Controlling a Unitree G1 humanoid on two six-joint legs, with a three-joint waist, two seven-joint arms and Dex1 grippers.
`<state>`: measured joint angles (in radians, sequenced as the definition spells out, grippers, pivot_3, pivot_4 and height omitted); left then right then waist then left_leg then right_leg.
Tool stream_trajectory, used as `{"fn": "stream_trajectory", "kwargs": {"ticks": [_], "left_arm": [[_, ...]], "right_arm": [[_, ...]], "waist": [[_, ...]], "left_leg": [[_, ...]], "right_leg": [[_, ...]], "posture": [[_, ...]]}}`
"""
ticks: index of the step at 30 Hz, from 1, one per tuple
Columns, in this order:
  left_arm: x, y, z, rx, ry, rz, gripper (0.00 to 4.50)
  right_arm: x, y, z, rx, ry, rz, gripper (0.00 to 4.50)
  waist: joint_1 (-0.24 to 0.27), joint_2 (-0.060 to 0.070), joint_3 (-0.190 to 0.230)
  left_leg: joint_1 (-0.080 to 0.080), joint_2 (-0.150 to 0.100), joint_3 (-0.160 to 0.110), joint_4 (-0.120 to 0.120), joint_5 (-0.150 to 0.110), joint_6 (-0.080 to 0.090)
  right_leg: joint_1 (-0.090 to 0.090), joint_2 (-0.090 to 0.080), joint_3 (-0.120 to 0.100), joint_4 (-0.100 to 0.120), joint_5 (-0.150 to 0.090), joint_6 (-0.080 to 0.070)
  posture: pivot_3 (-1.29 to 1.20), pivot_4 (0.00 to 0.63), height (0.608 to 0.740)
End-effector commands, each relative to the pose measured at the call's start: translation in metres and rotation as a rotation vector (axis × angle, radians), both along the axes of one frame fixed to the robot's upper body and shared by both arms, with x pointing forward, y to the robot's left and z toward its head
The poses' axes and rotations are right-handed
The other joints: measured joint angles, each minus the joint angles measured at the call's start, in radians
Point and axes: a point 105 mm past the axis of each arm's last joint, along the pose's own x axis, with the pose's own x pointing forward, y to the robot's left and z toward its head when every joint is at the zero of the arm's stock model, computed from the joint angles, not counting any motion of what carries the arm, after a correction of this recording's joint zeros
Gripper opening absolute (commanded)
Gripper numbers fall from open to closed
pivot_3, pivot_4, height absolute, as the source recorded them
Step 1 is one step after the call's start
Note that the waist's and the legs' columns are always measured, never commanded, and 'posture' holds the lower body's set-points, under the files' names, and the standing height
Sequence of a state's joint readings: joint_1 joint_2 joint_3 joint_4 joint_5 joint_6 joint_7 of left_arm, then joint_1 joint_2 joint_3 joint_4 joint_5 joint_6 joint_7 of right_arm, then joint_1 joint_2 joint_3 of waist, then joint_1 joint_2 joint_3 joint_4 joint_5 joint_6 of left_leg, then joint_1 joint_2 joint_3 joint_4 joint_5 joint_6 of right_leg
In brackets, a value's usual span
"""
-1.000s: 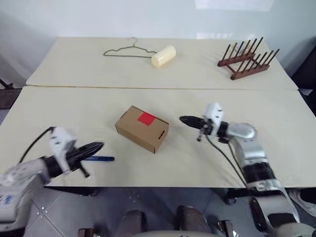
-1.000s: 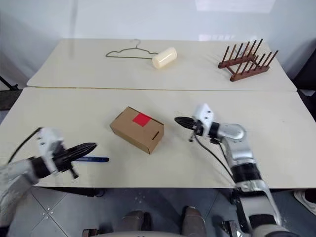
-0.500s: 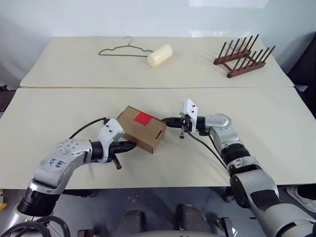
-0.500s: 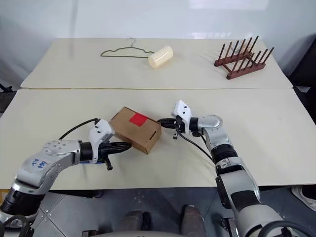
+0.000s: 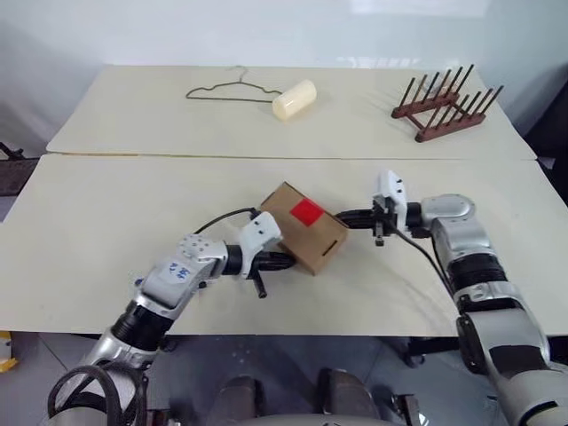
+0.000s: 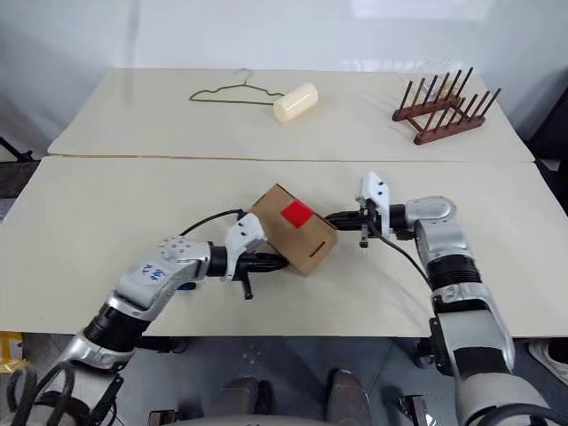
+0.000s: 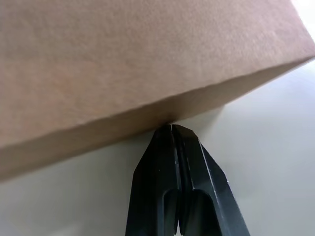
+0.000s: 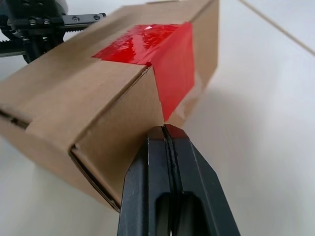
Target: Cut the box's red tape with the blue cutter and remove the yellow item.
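box (image 5: 306,233): plain brown | tape (image 5: 307,211): glossy red | table (image 5: 106,222): cream | hanger (image 5: 232,90): grey | rack (image 5: 446,105): dark red-brown

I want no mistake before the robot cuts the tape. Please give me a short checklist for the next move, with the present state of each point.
1. Box flat on the table: ok.
2. Red tape visible and unbroken on the lid: ok; in the right wrist view it also folds down the side.
3. Blue cutter held: not ok; left end effector and right end effector are both shut on nothing.
4. Place of the blue cutter: cannot tell.
5. Box steadied: ok; the two shut tips press against opposite sides.
6. Yellow item inside: cannot tell; the box is closed.
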<state>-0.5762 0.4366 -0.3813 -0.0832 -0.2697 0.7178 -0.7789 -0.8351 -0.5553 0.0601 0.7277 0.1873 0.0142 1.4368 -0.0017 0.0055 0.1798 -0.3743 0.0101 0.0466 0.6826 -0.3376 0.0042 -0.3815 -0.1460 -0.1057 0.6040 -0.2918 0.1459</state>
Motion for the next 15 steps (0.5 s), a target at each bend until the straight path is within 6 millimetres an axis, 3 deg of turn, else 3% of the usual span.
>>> {"fn": "stream_trajectory", "kwargs": {"ticks": [1, 7, 10, 15], "left_arm": [[-0.001, -0.029, 0.020, -0.045, -0.084, -0.096, 0.04], [0.002, -0.047, 0.020, -0.064, -0.083, -0.120, 0.04], [0.003, -0.045, 0.013, -0.027, -0.091, -0.125, 0.04], [0.004, -0.039, 0.014, -0.037, -0.092, -0.111, 0.04]], "right_arm": [[-0.006, -0.012, 0.001, -0.033, 0.011, 0.010, 0.00], [-0.005, -0.036, -0.010, -0.081, 0.038, -0.066, 0.00], [-0.011, -0.051, -0.028, -0.153, 0.089, -0.086, 0.00], [-0.012, -0.059, -0.032, -0.145, 0.100, -0.116, 0.00]], "waist": [[0.002, 0.000, 0.000], [-0.002, 0.000, 0.000], [0.000, 0.000, 0.000], [0.000, 0.000, 0.000]], "left_leg": [[0.000, 0.000, 0.000, 0.000, 0.000, 0.000], [0.000, 0.000, 0.002, 0.000, 0.000, 0.000], [0.000, 0.001, 0.002, 0.000, 0.000, 0.000], [0.000, 0.000, 0.002, 0.000, 0.000, 0.000]], "right_leg": [[0.000, 0.000, 0.000, 0.000, 0.000, 0.000], [0.000, 0.000, 0.000, 0.000, 0.000, 0.000], [0.000, 0.000, 0.000, 0.000, 0.000, 0.000], [0.000, 0.000, 0.001, 0.000, 0.000, 0.000]], "posture": [[0.00, 0.150, 0.740], [0.00, 0.150, 0.740], [0.00, 0.150, 0.740], [0.00, 0.150, 0.740]]}}
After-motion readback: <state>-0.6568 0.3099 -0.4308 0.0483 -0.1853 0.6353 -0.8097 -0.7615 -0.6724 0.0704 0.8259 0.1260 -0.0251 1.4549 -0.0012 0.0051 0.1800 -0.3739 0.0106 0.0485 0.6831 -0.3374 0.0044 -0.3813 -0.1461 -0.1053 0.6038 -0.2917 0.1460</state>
